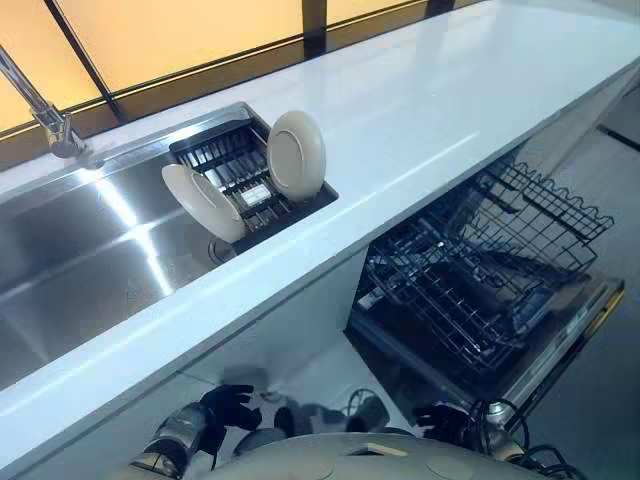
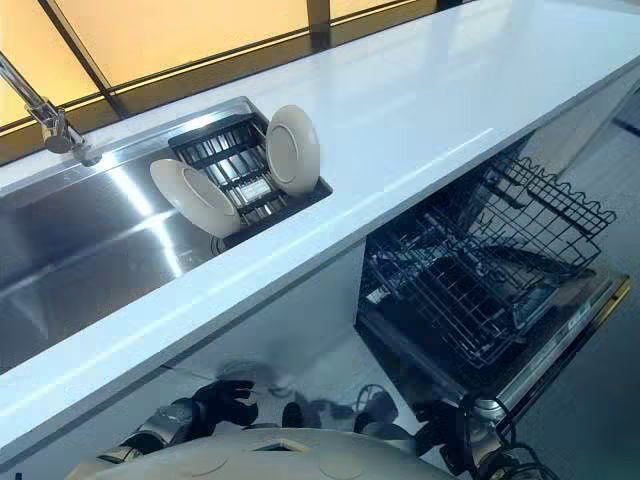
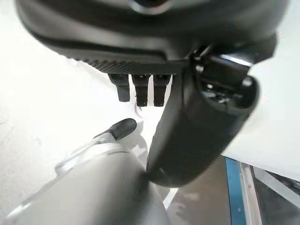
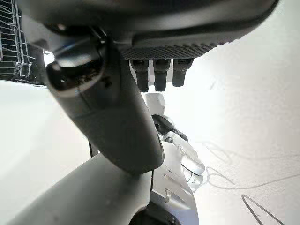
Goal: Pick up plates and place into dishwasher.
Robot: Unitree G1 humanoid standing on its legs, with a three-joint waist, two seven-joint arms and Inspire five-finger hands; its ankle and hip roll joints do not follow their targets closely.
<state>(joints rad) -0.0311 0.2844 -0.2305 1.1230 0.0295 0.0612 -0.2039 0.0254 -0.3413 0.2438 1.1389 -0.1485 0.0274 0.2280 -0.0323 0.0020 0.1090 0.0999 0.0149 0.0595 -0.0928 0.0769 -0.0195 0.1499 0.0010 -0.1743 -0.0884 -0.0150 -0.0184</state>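
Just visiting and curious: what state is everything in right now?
Left plate: on edge in the dish rack.
Right plate: on edge in the same rack.
Dishwasher: door open, basket pulled out, apparently empty.
Left hand: open, empty.
Right hand: open, empty.

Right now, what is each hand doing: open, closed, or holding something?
Left hand: open, fingers relaxed, holding nothing.
Right hand: open, fingers relaxed, holding nothing.

The left hand hangs low, well apart from the right hand; both have straight fingers and thumbs standing out.
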